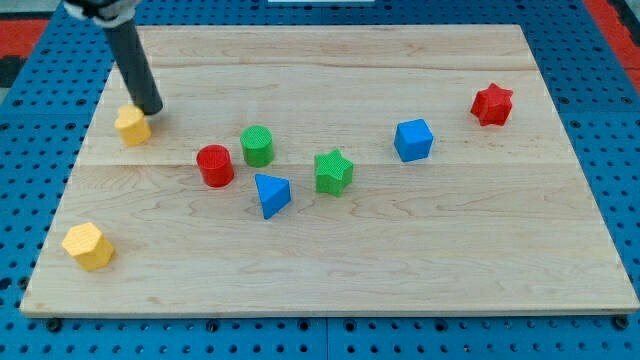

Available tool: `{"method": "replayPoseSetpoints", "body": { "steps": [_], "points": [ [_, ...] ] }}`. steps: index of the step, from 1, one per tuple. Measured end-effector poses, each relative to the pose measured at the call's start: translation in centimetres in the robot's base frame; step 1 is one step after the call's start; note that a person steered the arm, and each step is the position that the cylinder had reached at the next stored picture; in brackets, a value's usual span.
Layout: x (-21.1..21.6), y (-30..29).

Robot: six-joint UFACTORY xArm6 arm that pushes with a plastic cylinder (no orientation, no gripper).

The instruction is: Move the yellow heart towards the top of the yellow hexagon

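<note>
The yellow heart [132,126] lies near the board's left edge, in the upper half. The yellow hexagon [88,246] lies at the lower left, well below the heart. My tip [152,110] is at the end of the dark rod that comes down from the view's top left. It sits just to the upper right of the yellow heart, touching it or nearly so.
A red cylinder [215,165], a green cylinder [257,146], a blue triangular block [271,194] and a green star [333,172] cluster at the middle. A blue cube [413,140] and a red star [492,104] lie to the right. The wooden board [480,260] rests on blue pegboard.
</note>
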State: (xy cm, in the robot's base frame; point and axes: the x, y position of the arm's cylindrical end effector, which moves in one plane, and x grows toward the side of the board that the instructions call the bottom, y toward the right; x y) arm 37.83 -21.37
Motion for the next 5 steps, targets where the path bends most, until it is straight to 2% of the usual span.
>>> {"method": "replayPoseSetpoints", "body": {
  "steps": [1, 2, 3, 4, 5],
  "points": [
    [4.5, 0.0],
    [2.7, -1.0],
    [3.7, -4.5],
    [7.1, -4.0],
    [5.6, -4.8]
  ]
}}
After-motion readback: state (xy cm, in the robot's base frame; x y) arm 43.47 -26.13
